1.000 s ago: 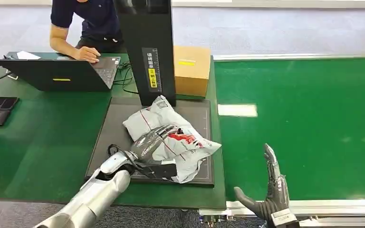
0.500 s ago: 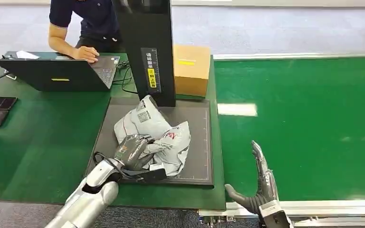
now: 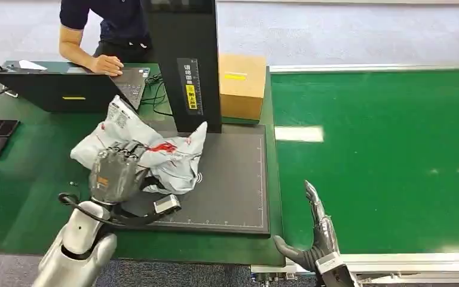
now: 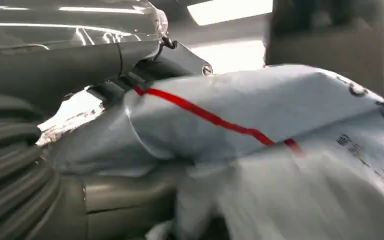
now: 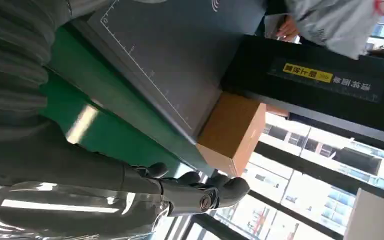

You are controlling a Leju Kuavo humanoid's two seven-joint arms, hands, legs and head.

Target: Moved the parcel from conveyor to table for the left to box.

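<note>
Left hand [image 3: 115, 173] grips crumpled white parcel [image 3: 149, 152], lifted over left edge of dark grey mat [image 3: 233, 179], near laptop [image 3: 66, 92]. Right hand [image 3: 314, 239] empty, fingers straight and spread, at near edge of green conveyor [image 3: 382, 155]. Table [image 3: 30, 179] green-topped; black column [image 3: 185, 60] at far end of mat, cardboard box [image 3: 242, 86] just right of it. Person [image 3: 104, 30] at far side, hand on laptop. Grey floor beyond.
</note>
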